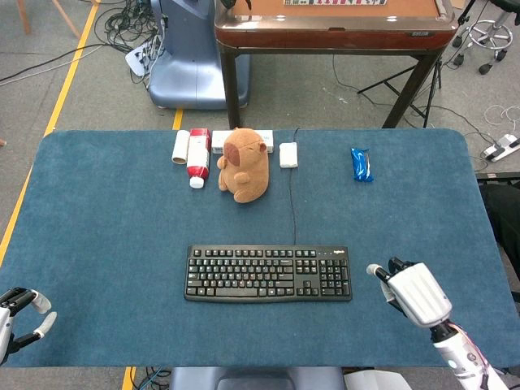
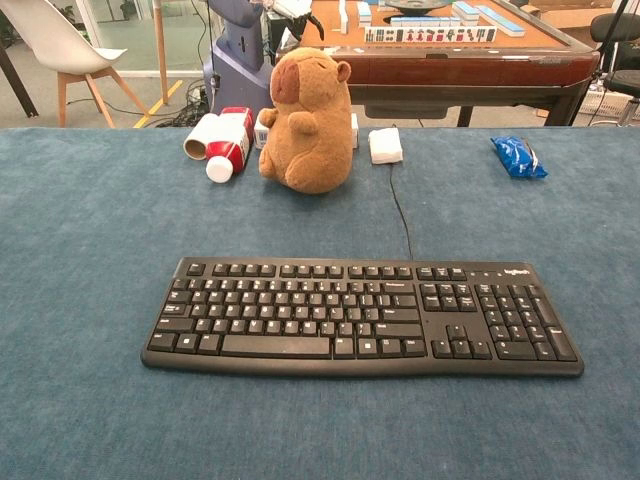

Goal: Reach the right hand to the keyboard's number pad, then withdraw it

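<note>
Blue table [image 1: 106,236] first: the black keyboard [image 1: 269,273] lies flat near its front edge, number pad [image 1: 335,274] uncovered. The plush capybara [image 1: 244,164] sits behind. The right hand [image 1: 413,293] hovers just right of the keyboard, apart from it, fingers curled, holding nothing. The left hand [image 1: 20,313] waits at the near-left corner, fingers spread, empty.

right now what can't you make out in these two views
- Right robot hand: head view shows mostly its back, so how the fingers lie underneath is hidden; the chest view misses it entirely.
- Left robot hand: cut off by the head view's left edge; absent from the chest view.
- Keyboard: key legends too small to read in the head view.
- Blue packet: print too small in both.
- White box behind the plush toy: mostly hidden.
</note>
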{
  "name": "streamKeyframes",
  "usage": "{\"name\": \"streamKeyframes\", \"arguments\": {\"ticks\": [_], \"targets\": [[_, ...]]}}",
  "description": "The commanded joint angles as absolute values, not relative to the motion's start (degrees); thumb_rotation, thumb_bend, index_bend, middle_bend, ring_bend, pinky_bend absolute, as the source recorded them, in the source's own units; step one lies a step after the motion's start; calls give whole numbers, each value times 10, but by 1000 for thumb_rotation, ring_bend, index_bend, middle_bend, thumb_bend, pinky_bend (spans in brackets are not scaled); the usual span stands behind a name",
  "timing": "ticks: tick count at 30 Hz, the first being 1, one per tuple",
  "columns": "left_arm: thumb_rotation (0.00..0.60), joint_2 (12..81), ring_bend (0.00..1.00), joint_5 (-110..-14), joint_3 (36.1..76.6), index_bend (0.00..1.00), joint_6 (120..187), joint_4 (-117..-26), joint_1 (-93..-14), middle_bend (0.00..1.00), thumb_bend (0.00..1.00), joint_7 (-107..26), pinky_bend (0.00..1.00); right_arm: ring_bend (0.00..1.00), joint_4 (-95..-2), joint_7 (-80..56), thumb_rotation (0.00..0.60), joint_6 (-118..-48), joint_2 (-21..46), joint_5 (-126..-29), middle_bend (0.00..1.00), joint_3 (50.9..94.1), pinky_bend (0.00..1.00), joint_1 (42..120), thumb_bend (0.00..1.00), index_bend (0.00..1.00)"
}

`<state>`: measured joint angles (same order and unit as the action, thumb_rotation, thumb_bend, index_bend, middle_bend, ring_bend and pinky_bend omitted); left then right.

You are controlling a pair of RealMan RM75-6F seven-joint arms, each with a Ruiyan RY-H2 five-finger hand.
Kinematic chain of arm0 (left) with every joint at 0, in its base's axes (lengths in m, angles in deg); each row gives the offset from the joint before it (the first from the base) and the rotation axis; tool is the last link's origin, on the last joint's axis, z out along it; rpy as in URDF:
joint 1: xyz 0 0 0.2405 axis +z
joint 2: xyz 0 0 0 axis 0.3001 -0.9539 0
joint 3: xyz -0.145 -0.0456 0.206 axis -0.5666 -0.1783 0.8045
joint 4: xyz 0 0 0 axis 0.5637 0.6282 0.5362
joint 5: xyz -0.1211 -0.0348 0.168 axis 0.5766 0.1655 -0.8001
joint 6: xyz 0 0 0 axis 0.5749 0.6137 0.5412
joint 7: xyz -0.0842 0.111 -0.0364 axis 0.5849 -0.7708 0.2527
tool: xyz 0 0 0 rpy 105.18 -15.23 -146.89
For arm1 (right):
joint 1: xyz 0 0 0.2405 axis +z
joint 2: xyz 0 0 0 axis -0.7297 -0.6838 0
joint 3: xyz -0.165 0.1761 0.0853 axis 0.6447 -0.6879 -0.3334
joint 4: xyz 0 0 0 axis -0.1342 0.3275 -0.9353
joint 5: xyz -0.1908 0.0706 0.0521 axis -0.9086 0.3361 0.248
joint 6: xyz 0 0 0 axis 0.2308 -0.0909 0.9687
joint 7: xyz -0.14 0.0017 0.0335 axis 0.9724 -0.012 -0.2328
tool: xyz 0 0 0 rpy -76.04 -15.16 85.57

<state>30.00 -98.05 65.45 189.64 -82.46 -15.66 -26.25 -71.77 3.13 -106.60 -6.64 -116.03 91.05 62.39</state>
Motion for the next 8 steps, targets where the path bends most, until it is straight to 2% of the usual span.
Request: {"name": "streamKeyframes", "arguments": {"ticks": [1, 8], "targets": [[600, 301, 459, -983, 655, 576, 1898, -826, -156, 621, 224, -264, 787, 478, -687, -6, 600, -1106, -69, -1188, 514, 920, 802, 594, 970, 415], [600, 301, 459, -983, 657, 575, 1894, -826, -157, 619, 224, -265, 787, 478, -663, -38, 600, -1118, -70, -1198, 514, 914, 802, 580, 970, 415]]}}
